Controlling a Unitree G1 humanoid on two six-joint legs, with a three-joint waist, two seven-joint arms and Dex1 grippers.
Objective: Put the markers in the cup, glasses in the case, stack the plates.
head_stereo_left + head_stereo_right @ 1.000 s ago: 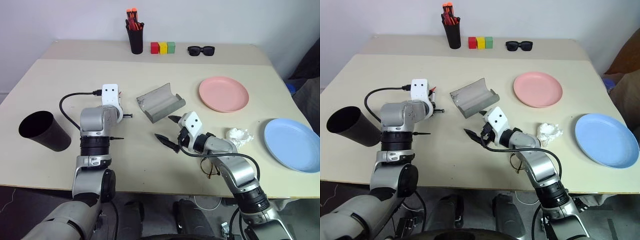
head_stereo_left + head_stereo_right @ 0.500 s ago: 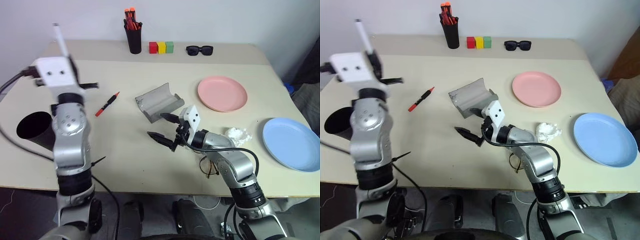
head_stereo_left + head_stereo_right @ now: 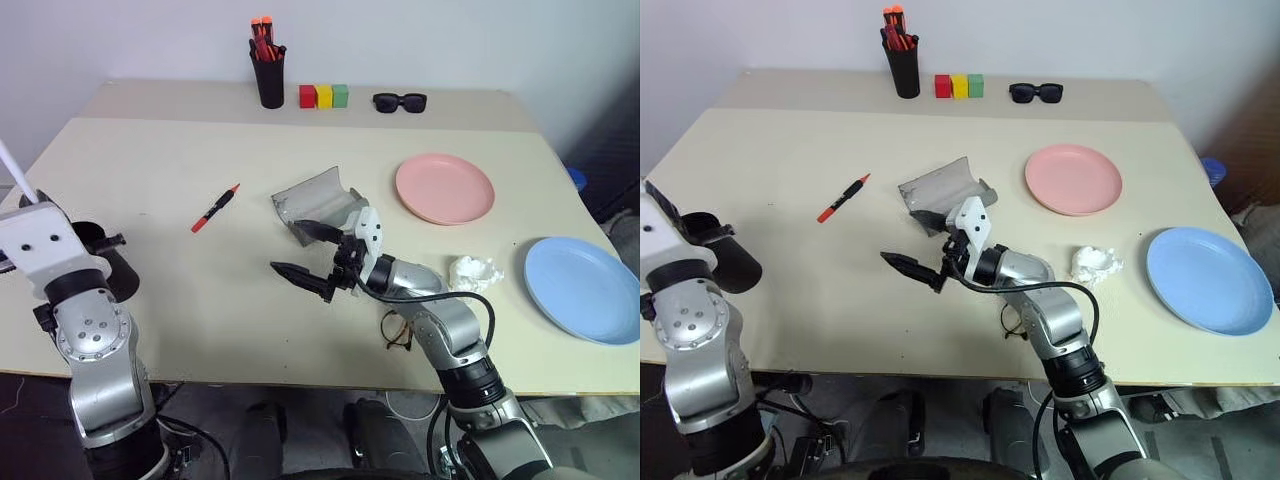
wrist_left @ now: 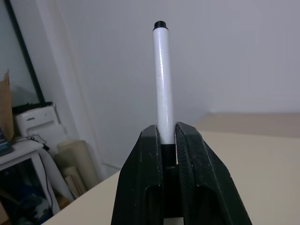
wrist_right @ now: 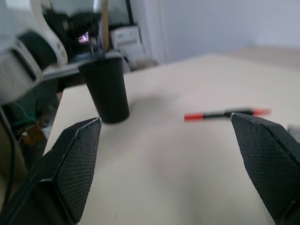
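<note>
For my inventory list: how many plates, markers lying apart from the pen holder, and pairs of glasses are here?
Plates: 2, pink and blue.
Markers: 2, black one on the table, white one in the left gripper.
Glasses: 2, sunglasses and clear glasses.
Total: 6.

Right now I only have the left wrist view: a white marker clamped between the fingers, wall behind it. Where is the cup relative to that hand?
Observer: The cup stands upright on the table's left edge, just beside and behind the left gripper, which is shut on the white marker.
Operator: And the other marker?
Observer: The black marker with the red-orange tip lies flat on the table, between the cup and the open grey case.
Operator: Is the right gripper holding anything?
Observer: No. The right gripper is wide open and empty, hovering just in front of the case.
</note>
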